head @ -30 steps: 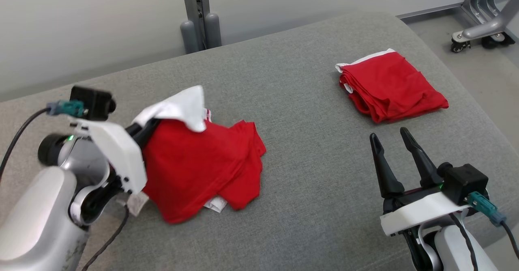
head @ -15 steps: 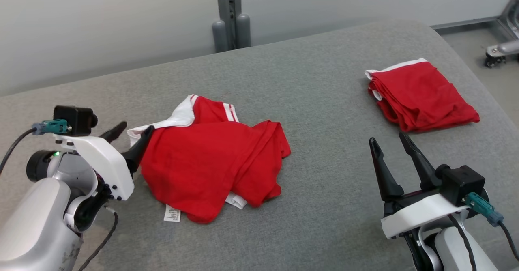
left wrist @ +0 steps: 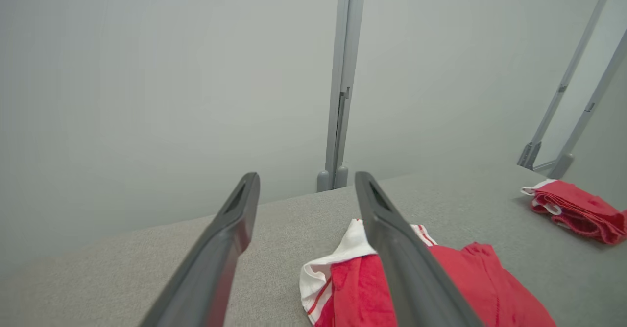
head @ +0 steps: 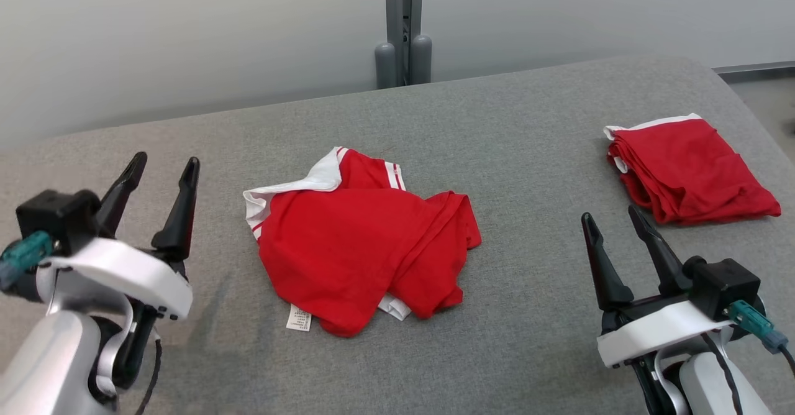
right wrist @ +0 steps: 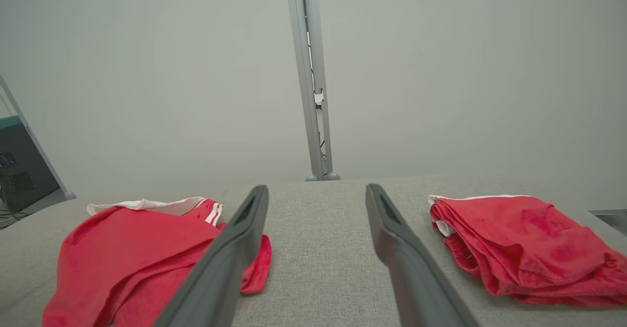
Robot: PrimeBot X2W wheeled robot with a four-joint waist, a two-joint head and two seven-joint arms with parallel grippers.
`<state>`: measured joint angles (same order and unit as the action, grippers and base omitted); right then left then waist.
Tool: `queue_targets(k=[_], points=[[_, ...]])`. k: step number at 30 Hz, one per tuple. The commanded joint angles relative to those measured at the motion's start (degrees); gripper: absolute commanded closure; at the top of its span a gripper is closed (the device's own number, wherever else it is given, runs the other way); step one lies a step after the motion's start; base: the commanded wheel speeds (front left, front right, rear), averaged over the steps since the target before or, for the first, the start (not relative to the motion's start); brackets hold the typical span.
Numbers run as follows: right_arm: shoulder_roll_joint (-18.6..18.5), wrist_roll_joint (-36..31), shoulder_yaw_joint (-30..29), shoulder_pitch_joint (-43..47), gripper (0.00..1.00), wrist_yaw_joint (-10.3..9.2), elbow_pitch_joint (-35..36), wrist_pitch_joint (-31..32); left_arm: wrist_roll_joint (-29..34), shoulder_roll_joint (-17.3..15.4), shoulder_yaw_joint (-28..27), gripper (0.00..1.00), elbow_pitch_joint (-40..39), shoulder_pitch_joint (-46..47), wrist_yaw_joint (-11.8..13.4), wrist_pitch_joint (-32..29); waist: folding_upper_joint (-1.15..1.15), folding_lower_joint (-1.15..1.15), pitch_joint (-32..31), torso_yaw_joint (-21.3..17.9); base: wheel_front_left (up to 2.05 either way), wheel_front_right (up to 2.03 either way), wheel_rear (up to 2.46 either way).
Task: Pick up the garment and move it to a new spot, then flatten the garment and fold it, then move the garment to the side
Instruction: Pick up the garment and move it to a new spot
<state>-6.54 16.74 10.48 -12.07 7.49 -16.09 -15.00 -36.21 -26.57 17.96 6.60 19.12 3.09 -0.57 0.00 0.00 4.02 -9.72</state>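
1. Leaving the red garment (head: 348,247) lying crumpled on the grey counter (head: 528,123), straight in front of the grey post (head: 404,23), with its white-trimmed edge turned toward the post and a small white label (head: 299,317) poking out on the side away from it.
2. Holding the left hand (head: 166,161) spread wide and gripping nothing, in front of the post and well to its left, apart from the garment.
3. Holding the right hand (head: 610,214) spread just as wide, also empty, in front of the post and well to its right, touching no cloth.
4. Showing a folded red cloth (head: 689,169) resting on the counter to the right of the post, nearer the post than the right hand and well apart from the crumpled garment.
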Motion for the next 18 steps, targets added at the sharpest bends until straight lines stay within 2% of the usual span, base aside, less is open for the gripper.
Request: queue_targets(k=[1,8,18], points=[[-0.46,-0.28,-0.36,0.59,0.00,0.01,0.31,-0.24,0.33,0.17,-0.59,0.00,-0.70,-1.84,0.99,1.42,0.00,0.00,0.05,0.47,0.00,0.00,0.00],[0.55,-0.81,-1.81,1.84,0.00,0.01,1.44,-0.24,2.50,2.68,-2.70,0.00,-1.06,-11.03,6.23,11.47,0.00,0.00,-0.21,1.81,0.00,0.00,0.00],[0.27,-2.28,-5.18,3.90,0.00,0.01,3.17,-0.24,4.23,8.05,-5.74,0.00,-2.33,-20.34,9.19,15.68,0.00,0.00,-2.55,2.85,0.00,0.00,0.00]])
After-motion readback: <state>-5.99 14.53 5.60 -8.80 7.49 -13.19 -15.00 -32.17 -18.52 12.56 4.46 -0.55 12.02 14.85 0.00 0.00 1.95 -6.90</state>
